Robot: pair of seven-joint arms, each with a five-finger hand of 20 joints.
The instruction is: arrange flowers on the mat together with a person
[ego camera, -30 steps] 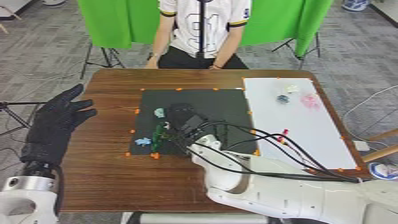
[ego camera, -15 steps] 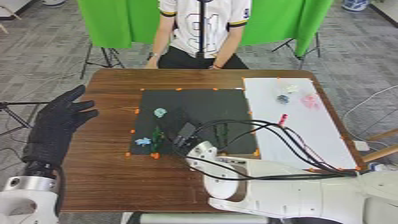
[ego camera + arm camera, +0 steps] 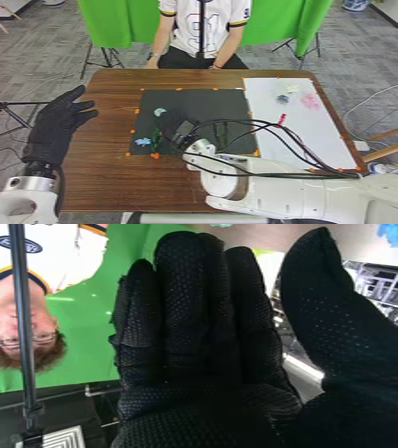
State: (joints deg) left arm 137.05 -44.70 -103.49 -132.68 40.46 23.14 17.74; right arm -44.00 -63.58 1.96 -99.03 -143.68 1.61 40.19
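Over the middle of the black mat [image 3: 202, 100], my right hand [image 3: 185, 128] is held low beside green stems [image 3: 156, 140]. My right hand [image 3: 209, 344] in the right wrist view has straight fingers and a thumb standing apart, with nothing held. A pale teal flower [image 3: 160, 112] lies on the mat's left part and a blue flower [image 3: 142, 142] near its lower left corner. Another green stem [image 3: 222, 134] lies right of the hand, partly behind cables. My left hand [image 3: 60, 117] is open, left of the mat.
On the white sheet [image 3: 311, 135] at the right are a pink flower [image 3: 310, 102], a grey-blue flower [image 3: 282, 99], a cream flower [image 3: 292, 89] and a red piece [image 3: 282, 119]. Black cables [image 3: 293, 137] loop from my right arm across the mat and sheet.
My right hand has drawn back a little toward the robot. The red piece shows farther from the robot. My left hand is unmoved.
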